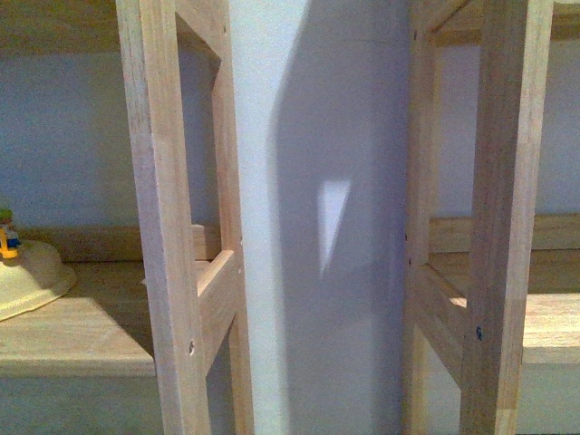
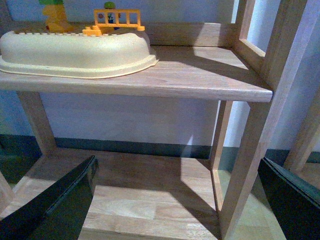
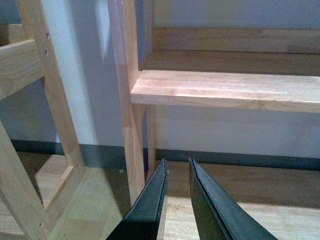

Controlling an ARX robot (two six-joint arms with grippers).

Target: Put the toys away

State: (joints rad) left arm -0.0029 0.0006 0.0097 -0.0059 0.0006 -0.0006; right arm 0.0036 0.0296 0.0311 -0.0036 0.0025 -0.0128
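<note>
Two wooden shelves [image 1: 172, 227] ahead; no plush toy visible anywhere. Left gripper [image 2: 175, 200] spread wide, empty; right gripper [image 3: 177, 200] nearly closed, empty. Cream basin [image 2: 75, 52] near left shelf's front edge. Progress unclear.

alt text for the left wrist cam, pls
A cream plastic tub holding yellow and orange toy pieces sits on a wooden shelf. Below, the left hand is open and empty above the lower shelf board.

Open gap between two wooden racks [image 1: 172, 227]; cream basin [image 2: 75, 50] occupied left shelf; right shelf [image 3: 225, 87] lay bare.
</note>
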